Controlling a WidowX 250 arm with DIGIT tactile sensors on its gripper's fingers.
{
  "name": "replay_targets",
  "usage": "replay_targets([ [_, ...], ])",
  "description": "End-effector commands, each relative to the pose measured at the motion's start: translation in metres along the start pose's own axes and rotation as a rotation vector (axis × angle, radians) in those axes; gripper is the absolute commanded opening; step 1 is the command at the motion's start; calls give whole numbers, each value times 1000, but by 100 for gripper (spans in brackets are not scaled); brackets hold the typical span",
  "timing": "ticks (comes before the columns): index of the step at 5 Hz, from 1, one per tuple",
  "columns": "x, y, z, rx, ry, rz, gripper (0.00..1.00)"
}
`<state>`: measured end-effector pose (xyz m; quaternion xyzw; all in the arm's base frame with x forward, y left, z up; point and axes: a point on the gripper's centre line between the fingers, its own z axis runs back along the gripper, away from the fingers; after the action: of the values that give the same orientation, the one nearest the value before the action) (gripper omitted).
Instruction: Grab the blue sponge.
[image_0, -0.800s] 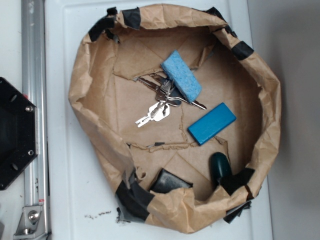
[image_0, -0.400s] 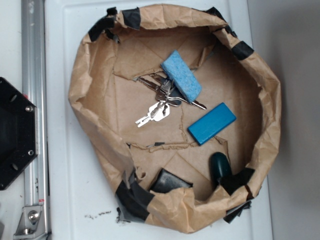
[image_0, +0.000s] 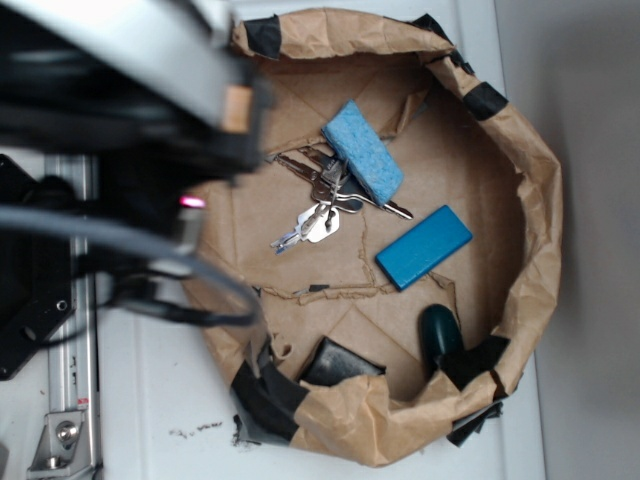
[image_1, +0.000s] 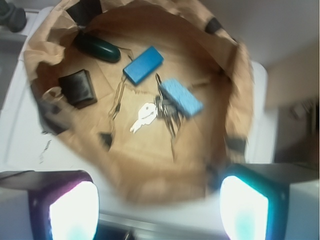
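The blue sponge (image_0: 362, 150) is a light sky-blue porous block lying in the upper middle of the paper-lined bin, resting partly on a bunch of keys (image_0: 318, 205). In the wrist view the sponge (image_1: 182, 97) lies near the centre, far ahead of my gripper (image_1: 157, 200). The two bright fingertips (image_1: 73, 212) stand wide apart at the bottom corners, open, with nothing between them. They are outside the bin's near rim. My blurred arm (image_0: 150, 130) covers the upper left of the exterior view.
A darker, smooth blue block (image_0: 424, 247) lies right of the keys. A dark green object (image_0: 439, 335) and a black object (image_0: 340, 362) sit at the bin's lower edge. The crumpled brown paper wall (image_0: 545, 200) rings everything. A metal rail (image_0: 70, 400) runs along the left.
My arm has swung into the upper left of the exterior view, where nothing of it showed before. The sponge, keys and blocks have not moved.
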<state>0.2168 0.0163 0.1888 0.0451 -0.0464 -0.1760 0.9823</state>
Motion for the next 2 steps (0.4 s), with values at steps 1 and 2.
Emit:
replay_targets([
  [1,35,18,-70,27,-25,-232,100],
  [2,28,4,-118,-20,-89,-474,100],
])
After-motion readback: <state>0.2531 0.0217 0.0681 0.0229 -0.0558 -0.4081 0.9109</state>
